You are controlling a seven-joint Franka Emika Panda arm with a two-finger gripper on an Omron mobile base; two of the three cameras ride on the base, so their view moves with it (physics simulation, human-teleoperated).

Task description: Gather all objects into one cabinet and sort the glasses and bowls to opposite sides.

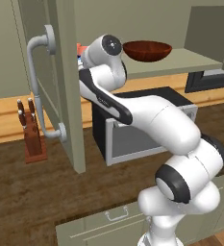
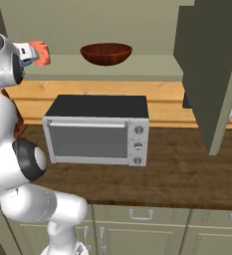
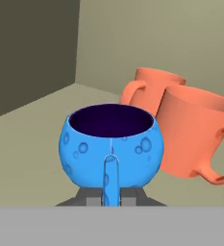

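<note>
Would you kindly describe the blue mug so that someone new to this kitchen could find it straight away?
Look inside the open wall cabinet above the toaster oven, at the left end of its shelf. There, right in front of the end effector, stands the small blue mug; beside it are two salmon-pink mugs, while the red-brown bowl is far wider.

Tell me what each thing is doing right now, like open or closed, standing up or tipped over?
Grey-green cabinet door: open.
Small shiny blue mug: upright, empty.
Wide dark red-brown bowl: upright on the shelf.
Two salmon-pink mugs: upright, side by side.
Silver toaster oven: door closed.
Claw: can't tell.
</note>
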